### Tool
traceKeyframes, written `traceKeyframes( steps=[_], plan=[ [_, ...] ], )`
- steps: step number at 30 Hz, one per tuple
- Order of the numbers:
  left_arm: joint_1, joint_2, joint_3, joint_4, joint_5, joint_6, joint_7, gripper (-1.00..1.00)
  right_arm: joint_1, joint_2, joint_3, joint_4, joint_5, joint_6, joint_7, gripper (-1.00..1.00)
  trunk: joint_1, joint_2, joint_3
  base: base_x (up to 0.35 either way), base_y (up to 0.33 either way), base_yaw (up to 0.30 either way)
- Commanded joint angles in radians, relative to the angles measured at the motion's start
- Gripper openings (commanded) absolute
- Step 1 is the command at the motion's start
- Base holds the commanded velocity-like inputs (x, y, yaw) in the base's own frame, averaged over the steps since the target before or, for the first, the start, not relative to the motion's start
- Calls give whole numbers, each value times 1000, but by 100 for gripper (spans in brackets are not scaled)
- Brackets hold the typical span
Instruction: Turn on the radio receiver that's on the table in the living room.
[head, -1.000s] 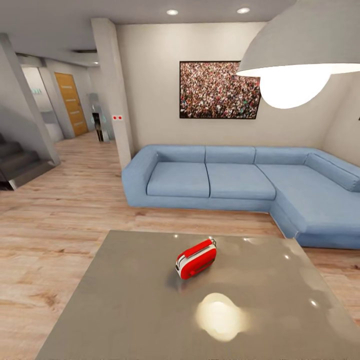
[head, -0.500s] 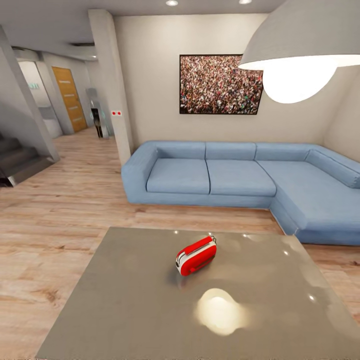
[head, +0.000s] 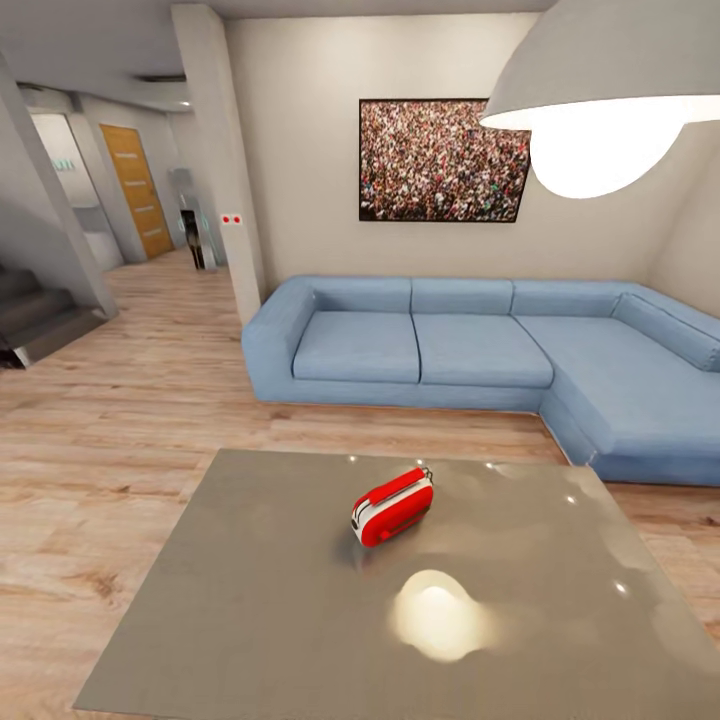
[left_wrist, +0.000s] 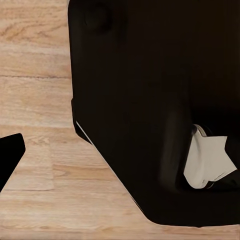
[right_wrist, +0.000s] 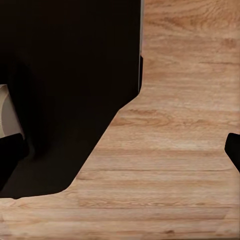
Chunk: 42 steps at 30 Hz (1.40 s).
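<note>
The red radio receiver (head: 393, 507) with white trim lies on the glossy grey table (head: 250, 600), a little beyond the middle, its thin handle toward the sofa. Nothing touches it. In the left wrist view, one dark fingertip (left_wrist: 10, 152) of my left gripper (left_wrist: 120, 150) sits at the picture's edge over the wood floor (left_wrist: 40, 100); the other is lost against the robot's black body (left_wrist: 150, 100). My right gripper (right_wrist: 120, 150) has its fingertips (right_wrist: 234, 148) far apart, nothing between them. Both hang low beside the black base.
A long blue L-shaped sofa (head: 450, 350) stands beyond the table under a crowd-photo picture (head: 443, 160). A white dome pendant lamp (head: 600, 90) hangs close at the upper right. A pillar (head: 222, 150), stairs (head: 35, 320) and a hallway with a wooden door (head: 135, 190) lie to the left.
The whole head view has shifted slightly: the ceiling lights have left the picture, and the table's far edge sits a bit higher. The radio has not moved on the table.
</note>
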Motion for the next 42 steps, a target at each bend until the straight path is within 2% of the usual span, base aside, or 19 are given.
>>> traceKeyframes(
  steps=[1, 9, 42],
  plan=[
    [0, 0, 0, 0, 0, 0, 0, 100, 0, 0, 0, 0, 0, 0, 0, 100, 0, 0, 0, 0, 0, 0],
    [0, 0, 1, -1, 3, 0, 0, 100, 0, -1, 2, 0, 0, -10, 0, 100, 0, 0, -5, 0, 0, 0],
    [0, -1, 2, -6, 3, 0, 0, 100, 0, -1, 5, 0, 0, -20, 0, 100, 0, 0, -57, 0, 0, 0]
  ],
)
